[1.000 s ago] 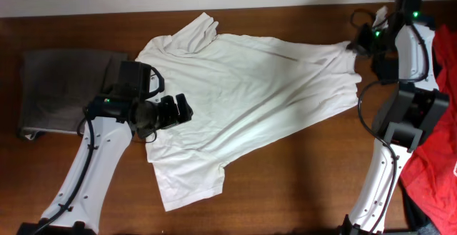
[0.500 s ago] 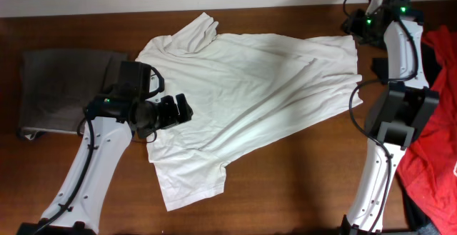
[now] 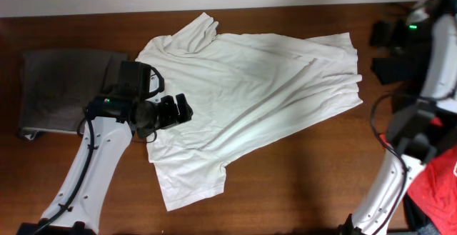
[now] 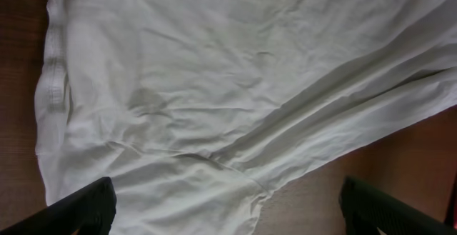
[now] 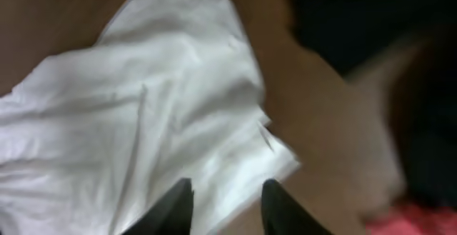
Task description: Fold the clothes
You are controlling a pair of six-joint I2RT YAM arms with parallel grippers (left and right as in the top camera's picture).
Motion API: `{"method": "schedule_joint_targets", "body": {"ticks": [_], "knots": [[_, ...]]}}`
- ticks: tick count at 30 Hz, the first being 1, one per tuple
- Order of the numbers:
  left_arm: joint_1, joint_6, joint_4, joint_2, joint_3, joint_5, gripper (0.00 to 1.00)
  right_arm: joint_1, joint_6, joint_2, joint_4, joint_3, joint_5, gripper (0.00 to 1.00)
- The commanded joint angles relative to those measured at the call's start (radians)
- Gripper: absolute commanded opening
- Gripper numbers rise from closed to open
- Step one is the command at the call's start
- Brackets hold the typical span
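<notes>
- Dark wooden bench [image 3: 300, 185], seen from above, with one robot arm at each end.
- White T-shirt [image 3: 250, 85] lying across the middle of the bench, front spread out flat. One sleeve is bunched at the far edge, the other points toward the near edge. No fold has been made yet, so I judge the spreading done and all the folding left.
- Grey-brown trousers [image 3: 57, 85] lie at the left end, just beside the shirt. A red cloth [image 3: 435, 185] lies at the right end, well apart from it.
- Left arm [image 3: 107, 163] reaches over the collar end of the shirt. The left jaws are spread wide above the cloth, grasping nothing, exactly as a second ago.
- Right arm [image 3: 443, 49] is at the far right corner. The right jaws stand apart, released and empty, beyond the hem.
- A second ago they pinched the hem corner and pulled it outward. Now that corner lies flat, and the arm has drawn back.
</notes>
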Motion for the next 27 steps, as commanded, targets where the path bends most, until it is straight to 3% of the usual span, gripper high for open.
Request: {"method": "schedule_joint_targets", "body": {"ticks": [1, 2, 6, 17, 22, 27], "knots": [[0.0, 0.005, 0.002, 0.002, 0.002, -0.009, 0.99, -0.043, 0.001, -0.043, -0.079, 0.014, 0.024, 0.35], [0.0, 0.005, 0.002, 0.002, 0.002, -0.009, 0.99, -0.064, -0.014, -0.063, -0.08, -0.008, 0.016, 0.28], [0.0, 0.005, 0.002, 0.002, 0.002, -0.009, 0.99, -0.092, -0.014, -0.141, -0.08, -0.072, -0.001, 0.28], [0.0, 0.005, 0.002, 0.002, 0.002, -0.009, 0.99, -0.105, 0.032, -0.652, -0.072, -0.627, 0.199, 0.41], [0.0, 0.005, 0.002, 0.002, 0.002, -0.009, 0.99, -0.103, 0.031, -0.678, -0.011, -0.794, 0.195, 0.4], [0.0, 0.005, 0.002, 0.002, 0.002, -0.009, 0.99, -0.098, 0.031, -0.671, 0.177, -1.017, 0.046, 0.4]]}}
